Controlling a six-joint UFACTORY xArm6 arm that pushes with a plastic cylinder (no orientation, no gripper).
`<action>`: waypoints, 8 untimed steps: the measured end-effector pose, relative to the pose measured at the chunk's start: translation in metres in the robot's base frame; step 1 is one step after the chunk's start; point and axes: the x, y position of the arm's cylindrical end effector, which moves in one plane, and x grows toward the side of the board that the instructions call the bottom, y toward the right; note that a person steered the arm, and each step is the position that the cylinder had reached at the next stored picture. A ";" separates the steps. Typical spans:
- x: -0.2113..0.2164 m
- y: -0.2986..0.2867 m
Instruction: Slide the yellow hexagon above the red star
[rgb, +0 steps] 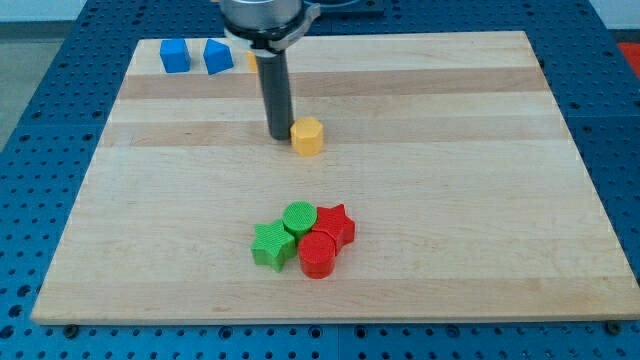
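Observation:
The yellow hexagon (308, 135) sits on the wooden board (450, 200) a little above the view's middle. My tip (279, 136) is down on the board just to the hexagon's left, touching or nearly touching it. The red star (337, 224) lies lower down, in a tight cluster of blocks, directly below and slightly right of the hexagon.
The cluster also holds a green cylinder (299, 218), a green star (272, 245) and a red cylinder (318, 255). A blue cube (175, 56) and another blue block (218, 56) sit at the view's top left. A yellow block (254, 61) is partly hidden behind the rod.

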 end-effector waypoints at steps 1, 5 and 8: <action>-0.012 0.028; 0.020 0.067; 0.088 0.067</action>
